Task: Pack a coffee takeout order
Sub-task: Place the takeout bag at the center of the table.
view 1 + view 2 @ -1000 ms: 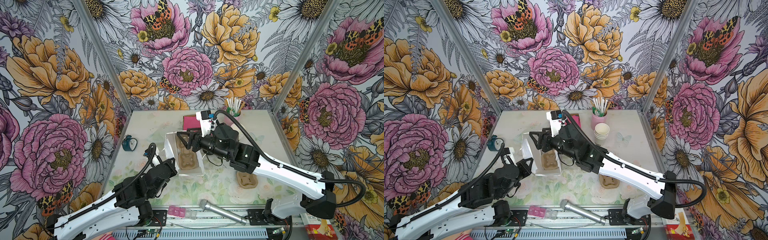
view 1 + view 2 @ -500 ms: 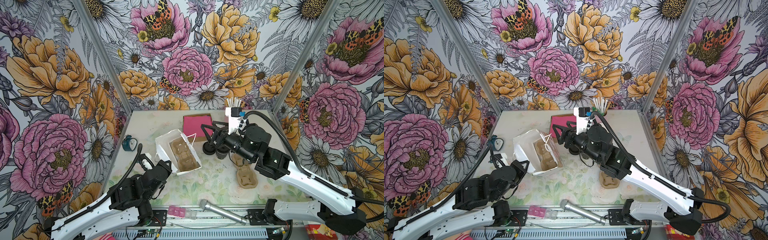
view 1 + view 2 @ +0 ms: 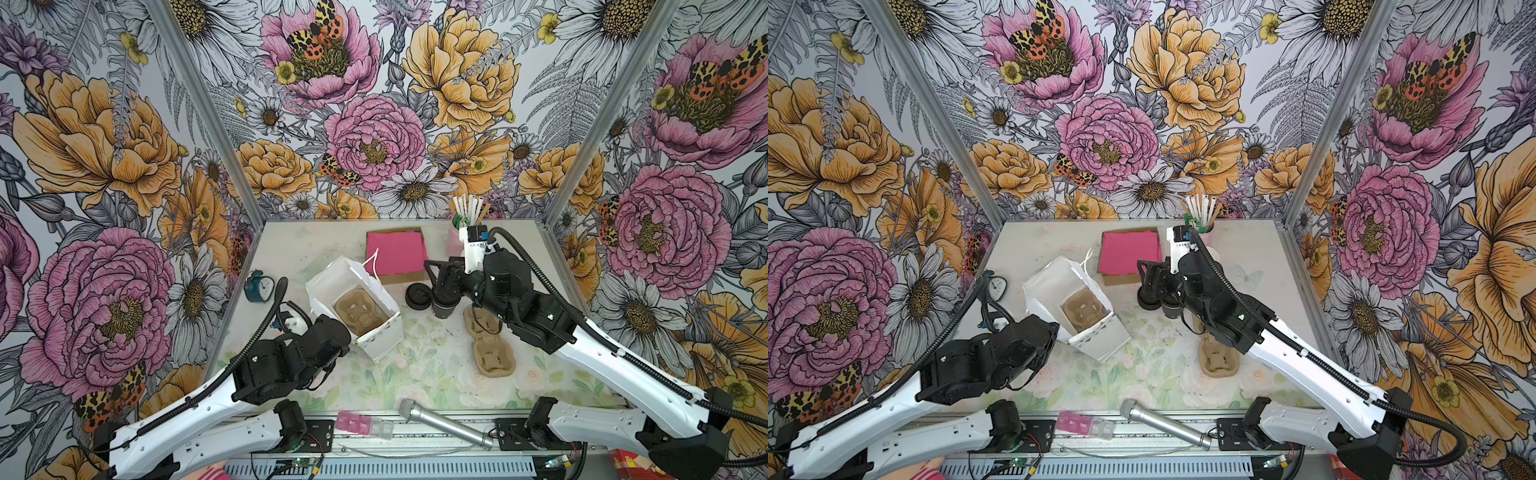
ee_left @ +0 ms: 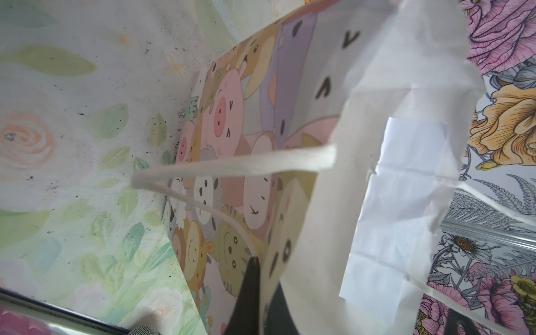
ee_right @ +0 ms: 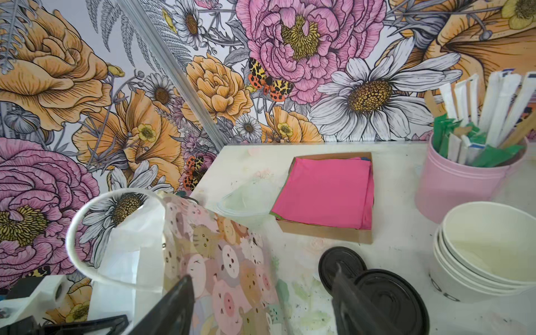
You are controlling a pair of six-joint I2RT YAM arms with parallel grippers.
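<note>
Robot arms work over a flower-printed desk (image 3: 415, 374) walled in by floral wallpaper. At the near left, the left gripper (image 4: 264, 278) is pinched tight on the rim of a white paper bag (image 3: 328, 282), one finger on each side of the paper. The bag stands open-mouthed and leaning in both top views. Cartoon animals cover its outer face, and a brown pulp carrier (image 3: 359, 311) sits on its floor.

Across the desk, the right gripper (image 5: 262, 275) hangs with its jaws spread wide and nothing between them. It is just above a black lid (image 3: 417, 296) that lies flat on the desk, with a taller stack of lids (image 5: 388, 301) right beside it.

Behind the lids, the pink napkin (image 3: 395, 251) tops a pile in a shallow cardboard tray (image 5: 324, 236) near the back wall, and a green edge shows beneath it.

The white paper cups (image 5: 487, 261) stand nested and upright next to a pink tub (image 5: 458, 185) of stirrers and packets. In a top view only a sliver of them shows behind the right arm.

One spare carrier lies on the desk, partly under that arm. A blue alarm clock (image 3: 258, 286) sits at the left edge of the desk, and a microphone (image 3: 440, 422) lies along the front rail.
</note>
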